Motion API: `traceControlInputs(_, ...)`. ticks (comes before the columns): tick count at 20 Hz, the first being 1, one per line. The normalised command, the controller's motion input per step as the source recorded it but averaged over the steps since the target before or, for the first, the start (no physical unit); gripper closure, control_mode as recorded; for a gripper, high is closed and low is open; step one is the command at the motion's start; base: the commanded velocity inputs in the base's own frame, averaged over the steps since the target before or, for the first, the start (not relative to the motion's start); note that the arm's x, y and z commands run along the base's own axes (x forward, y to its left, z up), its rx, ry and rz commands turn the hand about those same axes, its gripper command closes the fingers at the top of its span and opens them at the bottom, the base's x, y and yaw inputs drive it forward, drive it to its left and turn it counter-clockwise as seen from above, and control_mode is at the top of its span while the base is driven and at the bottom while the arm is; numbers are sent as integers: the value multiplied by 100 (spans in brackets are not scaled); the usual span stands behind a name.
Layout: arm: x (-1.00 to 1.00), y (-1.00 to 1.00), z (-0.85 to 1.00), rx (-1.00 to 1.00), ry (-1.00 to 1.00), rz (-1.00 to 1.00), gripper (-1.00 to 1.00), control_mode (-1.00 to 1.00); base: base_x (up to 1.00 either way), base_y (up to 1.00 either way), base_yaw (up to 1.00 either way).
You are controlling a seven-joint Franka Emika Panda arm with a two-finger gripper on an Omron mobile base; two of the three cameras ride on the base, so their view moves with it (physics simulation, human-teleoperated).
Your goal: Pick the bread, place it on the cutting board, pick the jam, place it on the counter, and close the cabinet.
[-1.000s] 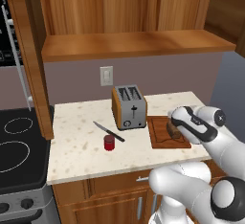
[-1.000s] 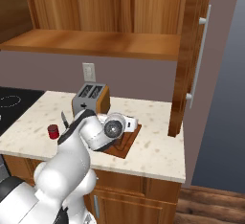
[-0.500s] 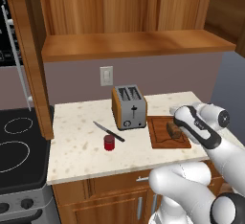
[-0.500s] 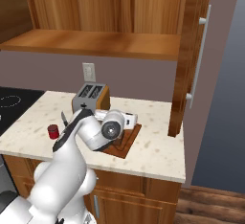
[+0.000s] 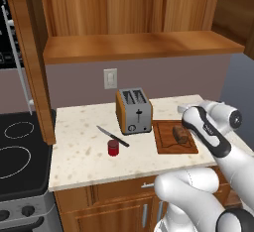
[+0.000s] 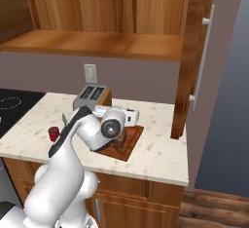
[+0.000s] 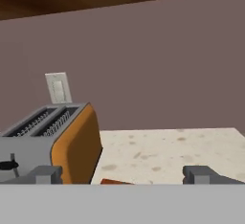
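Note:
The bread (image 5: 180,135), a small brown chunk, lies on the reddish cutting board (image 5: 167,143), right of the toaster. My gripper (image 5: 183,109) hovers above the board's back edge, a little behind and above the bread, touching nothing. In the hand view its tips (image 7: 123,175) stand wide apart and open, with nothing between them, facing the toaster (image 7: 52,144) and the back wall. The red jam (image 5: 113,147) jar stands on the speckled counter (image 5: 79,149), left of the toaster, and appears as a small red jar (image 6: 53,134) from the right side. The cabinet door (image 5: 27,52) hangs open.
A knife (image 5: 113,136) lies on the counter between the jam and the toaster (image 5: 134,111). The black stovetop (image 5: 20,151) borders the counter on the left. The other open cabinet door (image 6: 194,56) with its bar handle stands at the counter's right end. A wall outlet (image 5: 110,78) sits behind the toaster.
The open gripper has risen and drawn back from the bread, which now lies uncovered on the cutting board. Nothing else has moved.

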Motion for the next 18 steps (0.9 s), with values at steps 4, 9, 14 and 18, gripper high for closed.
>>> traceControlInputs(4, -5, 0, 34, 0, -2, 0, -100, -100, 0, 0, 0)
traceControlInputs(9, -16, 0, 37, 0, 0, 0, -100, -100, 0, 0, 0)
traceControlInputs(14, -25, 0, 37, 0, 0, 0, -100, -100, 0, 0, 0)
traceControlInputs(18, -27, 0, 34, 0, 0, 0, -100, -100, 0, 0, 0)
